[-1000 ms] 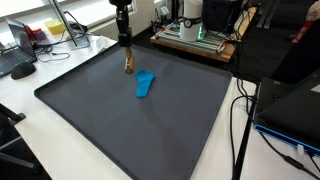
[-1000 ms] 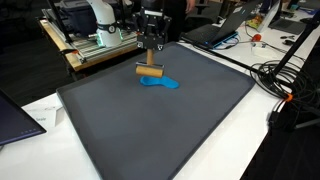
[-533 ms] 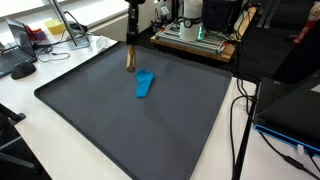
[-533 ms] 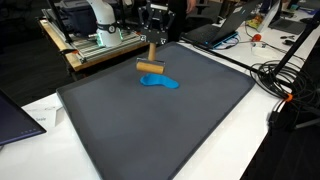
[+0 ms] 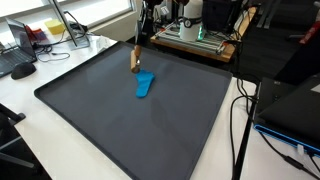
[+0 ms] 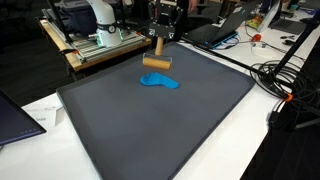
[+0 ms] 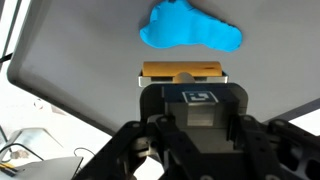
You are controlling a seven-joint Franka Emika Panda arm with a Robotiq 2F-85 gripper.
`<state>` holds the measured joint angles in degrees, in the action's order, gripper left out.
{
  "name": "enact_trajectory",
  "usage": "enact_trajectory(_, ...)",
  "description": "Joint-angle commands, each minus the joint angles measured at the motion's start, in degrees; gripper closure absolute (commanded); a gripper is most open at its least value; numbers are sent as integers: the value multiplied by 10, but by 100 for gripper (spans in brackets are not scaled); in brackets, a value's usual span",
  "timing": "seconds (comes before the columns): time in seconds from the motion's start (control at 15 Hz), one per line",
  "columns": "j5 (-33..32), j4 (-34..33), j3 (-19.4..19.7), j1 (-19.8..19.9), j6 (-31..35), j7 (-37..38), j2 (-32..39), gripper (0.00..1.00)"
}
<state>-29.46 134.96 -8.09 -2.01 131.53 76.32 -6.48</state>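
My gripper (image 6: 162, 33) is shut on the upright handle of a wooden T-shaped tool (image 6: 156, 61) and holds it above the far part of a dark grey mat (image 6: 170, 120). The tool also shows in an exterior view (image 5: 135, 58), hanging under the gripper (image 5: 139, 36). A flat blue piece (image 6: 160, 82) lies on the mat just in front of and below the tool, apart from it (image 5: 145, 84). In the wrist view the tool's wooden head (image 7: 182, 71) sits at the gripper (image 7: 184, 84), with the blue piece (image 7: 190, 30) beyond it.
The mat lies on a white table (image 5: 30, 85). The white base of another robot arm on a wooden board (image 6: 95, 35) stands behind the mat. Cables (image 6: 285, 85) and laptops (image 5: 295, 105) lie beside it. A keyboard and clutter (image 5: 25, 62) sit at the table's far corner.
The gripper has carried the wooden tool upward and sideways along the mat's far edge, from beside the blue piece to higher above it. The blue piece has not moved.
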Motion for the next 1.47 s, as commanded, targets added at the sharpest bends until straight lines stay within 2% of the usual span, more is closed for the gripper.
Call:
enact_trajectory(0.0, -24, 18, -12, -8, -1, 51, -15, 78)
enact_trajectory(0.53, -68, 33, -54, -39, -26, 257, 11, 78)
enact_trajectory(0.8, -93, 21, -67, -63, -72, 360, 32, 78)
enact_trajectory(1.07, -93, 2, -69, -83, -128, 415, 60, 78)
enact_trajectory(1.13, -80, 23, -61, -83, -97, 386, 45, 53)
enact_trajectory(1.4, -80, 12, -60, -88, -111, 401, 61, 53)
